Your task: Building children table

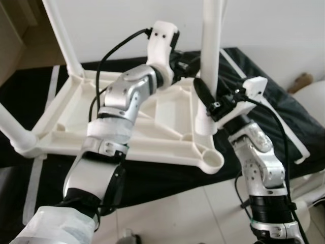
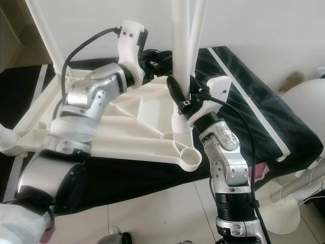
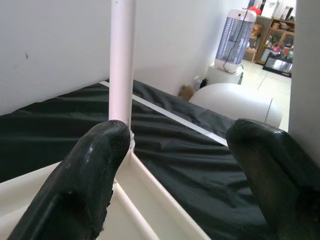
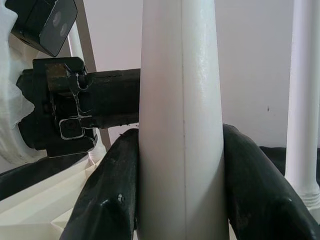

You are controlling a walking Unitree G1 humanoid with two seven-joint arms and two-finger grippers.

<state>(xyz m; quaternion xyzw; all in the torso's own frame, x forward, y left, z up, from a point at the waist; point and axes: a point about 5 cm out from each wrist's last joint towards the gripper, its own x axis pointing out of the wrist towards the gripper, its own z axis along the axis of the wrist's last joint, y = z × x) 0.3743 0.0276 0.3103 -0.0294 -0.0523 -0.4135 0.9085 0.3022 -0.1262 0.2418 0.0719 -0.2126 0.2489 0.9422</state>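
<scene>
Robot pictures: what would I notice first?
A white table top lies upside down on a black sheet, its white legs poking up. The right gripper squeezes one table leg between its fingers, near the table's front corner. The left gripper reaches just behind that leg.

Clamped around the upright white leg point(image 2: 183, 61) by the right claw point(image 2: 179, 96), with the left claw point(image 2: 155, 60) crowding the same leg from behind, fingers spread. Open passage across the inverted tabletop point(image 1: 152, 119) between the legs. Blocked beyond by the wall point(image 1: 264, 25).
</scene>
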